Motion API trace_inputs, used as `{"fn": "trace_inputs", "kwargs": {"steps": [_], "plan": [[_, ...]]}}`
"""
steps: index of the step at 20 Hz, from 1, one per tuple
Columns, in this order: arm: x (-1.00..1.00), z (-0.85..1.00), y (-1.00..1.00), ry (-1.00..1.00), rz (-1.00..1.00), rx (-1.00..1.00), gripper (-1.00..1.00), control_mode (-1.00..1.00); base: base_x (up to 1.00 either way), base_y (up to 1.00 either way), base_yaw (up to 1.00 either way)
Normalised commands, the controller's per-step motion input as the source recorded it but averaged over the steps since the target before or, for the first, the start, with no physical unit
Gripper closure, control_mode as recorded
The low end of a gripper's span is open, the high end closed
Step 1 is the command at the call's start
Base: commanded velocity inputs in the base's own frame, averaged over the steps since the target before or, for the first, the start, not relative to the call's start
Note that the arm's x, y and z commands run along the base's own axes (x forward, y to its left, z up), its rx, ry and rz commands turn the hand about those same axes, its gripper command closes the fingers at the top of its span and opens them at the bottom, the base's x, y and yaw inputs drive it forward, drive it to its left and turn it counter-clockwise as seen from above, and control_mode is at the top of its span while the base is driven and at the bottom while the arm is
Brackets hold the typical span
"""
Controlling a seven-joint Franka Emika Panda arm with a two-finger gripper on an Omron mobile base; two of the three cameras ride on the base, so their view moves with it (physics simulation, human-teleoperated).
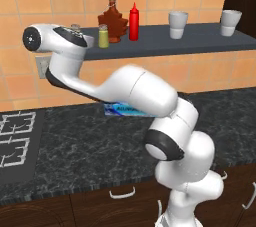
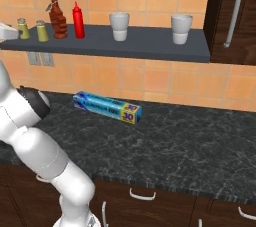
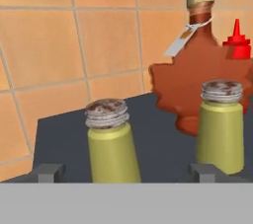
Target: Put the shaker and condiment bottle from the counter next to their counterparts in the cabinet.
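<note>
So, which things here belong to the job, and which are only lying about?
Belong to the job:
- two shakers
- red condiment bottle
- maple-leaf bottle
- shelf
- counter
- hand, open around the near shaker

Lying about:
- two white cups
- blue foil box
- stove burners

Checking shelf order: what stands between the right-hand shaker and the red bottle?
In the right base view, the maple-leaf bottle stands between the shaker and red bottle.
</note>
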Motion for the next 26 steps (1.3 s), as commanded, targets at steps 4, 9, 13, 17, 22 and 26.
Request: {"fn": "trace_inputs", "kwargs": {"steps": [4,9,13,17,22,26], "plan": [[-0.70,0.07,0.05,0.00,-0.01,0.04,-1.00,-1.00,0.00,0.00,0.00],[-0.97,0.05,0.00,0.00,0.02,0.03,-1.00,-1.00,0.00,0.00,0.00],[-1.00,0.02,-0.02,0.00,0.18,0.01,-1.00,-1.00,0.00,0.00,0.00],[-1.00,0.00,-0.29,-0.03,0.49,0.00,-1.00,-1.00,0.00,0.00,0.00],[-1.00,0.00,-0.42,-0.07,0.57,0.00,-1.00,-1.00,0.00,0.00,0.00],[-1.00,0.00,-0.44,-0.06,0.59,0.00,-1.00,-1.00,0.00,0.00,0.00]]}}
